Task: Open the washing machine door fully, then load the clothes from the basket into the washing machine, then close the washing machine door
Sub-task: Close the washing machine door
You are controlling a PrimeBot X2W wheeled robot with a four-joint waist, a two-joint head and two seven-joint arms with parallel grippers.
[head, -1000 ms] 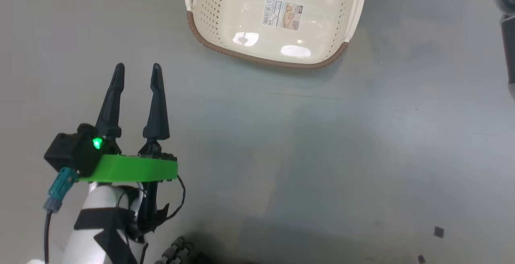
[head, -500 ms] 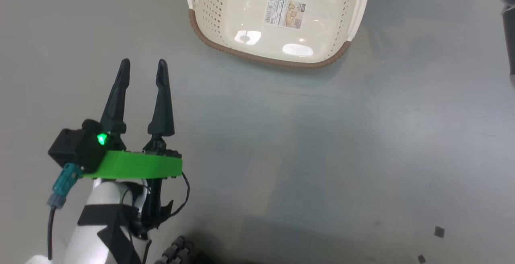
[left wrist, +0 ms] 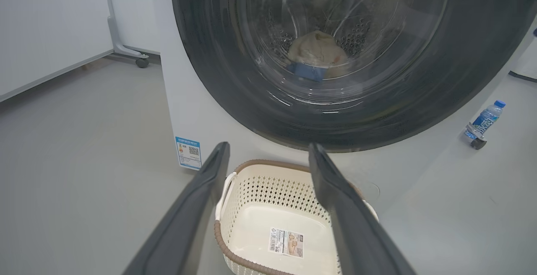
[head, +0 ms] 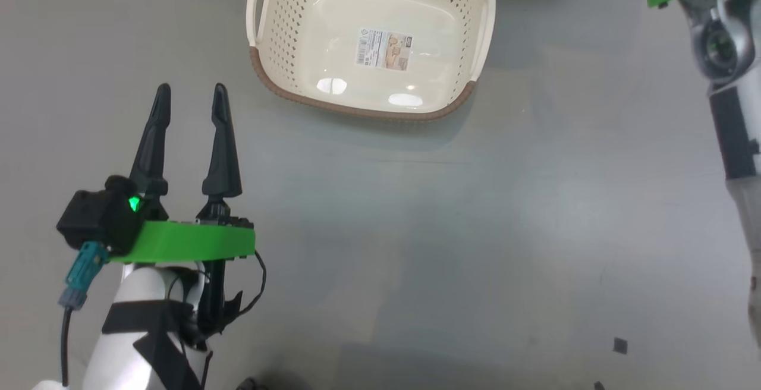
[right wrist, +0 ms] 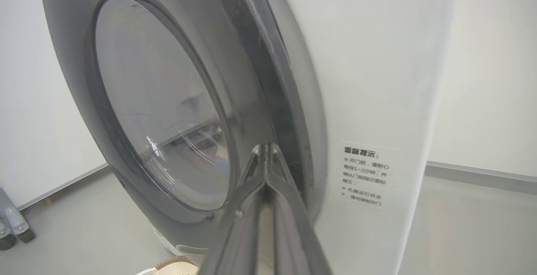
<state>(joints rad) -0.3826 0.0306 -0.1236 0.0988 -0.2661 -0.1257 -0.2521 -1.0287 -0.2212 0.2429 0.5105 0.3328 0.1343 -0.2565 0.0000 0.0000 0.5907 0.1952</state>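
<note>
The cream basket stands on the grey floor with nothing in it but its label sticker. My left gripper hovers open to its left, holding nothing. In the left wrist view the basket sits below the washing machine. The washing machine door lies against the machine's front. Through its glass I see the cream clothes with a blue patch in the drum. My right gripper is shut, its tips at the black rim of the door.
The right arm's wrist rises at the head view's right edge. A small water bottle lies on the floor right of the machine. A wheeled white panel stands to its left. A blue label marks the machine's front.
The head camera has shifted, so the basket shows lower and further left. The right arm's green mount and wrist have come into the picture at the upper right. The left gripper stays open.
</note>
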